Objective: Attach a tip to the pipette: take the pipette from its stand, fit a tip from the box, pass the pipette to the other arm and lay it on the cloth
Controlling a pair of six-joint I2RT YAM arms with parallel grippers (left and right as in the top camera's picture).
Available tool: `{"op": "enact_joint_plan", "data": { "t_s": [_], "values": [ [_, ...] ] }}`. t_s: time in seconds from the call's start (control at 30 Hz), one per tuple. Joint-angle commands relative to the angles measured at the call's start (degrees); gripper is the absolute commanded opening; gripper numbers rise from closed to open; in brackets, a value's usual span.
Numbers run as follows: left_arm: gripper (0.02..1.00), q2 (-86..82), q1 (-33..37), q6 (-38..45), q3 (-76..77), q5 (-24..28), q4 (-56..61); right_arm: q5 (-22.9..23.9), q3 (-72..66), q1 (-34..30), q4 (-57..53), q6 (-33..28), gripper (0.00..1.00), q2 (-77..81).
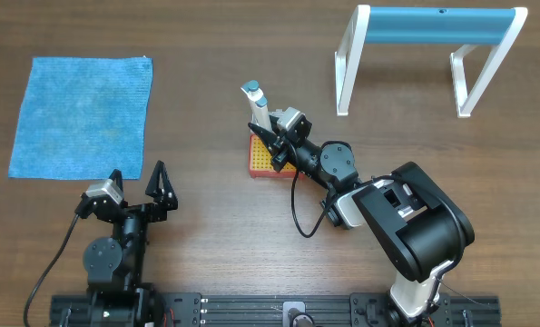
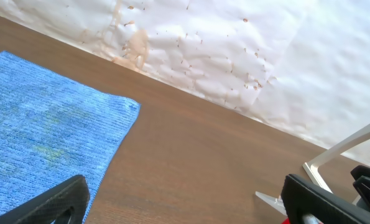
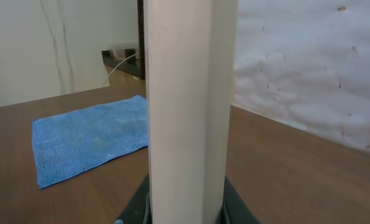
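Brown wood-grain tabletop (image 1: 206,54) carries every item. A pale, creased wall covering (image 2: 247,43) backs it in the wrist views.

Item 1, pipette (image 1: 257,104). It sits just left of centre in the top view, off its stand, roughly upright with the blue-capped head uppermost. The right pincer (image 1: 270,139) is clamped around the white body, which stands directly in front of the right wrist camera. Judgement: an upright hold, apparently over the tip box, suits pressing the nose down into a tip. The lower end is hidden behind the pincer, so whether a tip is fitted cannot be told.

Item 2, tip box (image 1: 260,162). This orange-red box rests on the tabletop just below the pipette in the top view, partly covered by the right arm. Its top face shows a fine rack grid. Single tips are too small to count, so its fill level is undetermined.

Item 3, stand (image 1: 433,27). It is at the upper right, with white legs and a blue crossbar, well apart from the pipette.

Item 4, cloth (image 1: 81,118). The blue cloth lies flat at the upper left, well apart from the pipette. Judgement: it is the laying-down place for the last step.

Item 5, left pincer (image 1: 136,177). It is at the lower left, near the cloth's lower right corner, with jaws spread wide and gripping nothing. Judgement: it is stationed beside the cloth to receive the handover.

Progress, as judged: removal from the stand is done and tip fitting is in hand. The handover and laying down are not yet done.
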Motion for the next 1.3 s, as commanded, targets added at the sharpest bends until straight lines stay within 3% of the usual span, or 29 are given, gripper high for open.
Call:
{"op": "enact_joint_plan", "data": {
  "t_s": [0.03, 1.3],
  "values": [
    [0.998, -0.35, 0.24, 0.76, -0.15, 0.42, -0.33, 0.52, 0.33, 0.35, 0.31, -0.81, 0.080, 0.83],
    [0.996, -0.35, 0.24, 0.76, -0.15, 0.39, -0.31, 0.52, -1.40, 0.50, -0.15, -0.83, 0.080, -1.84]
  ]
}}
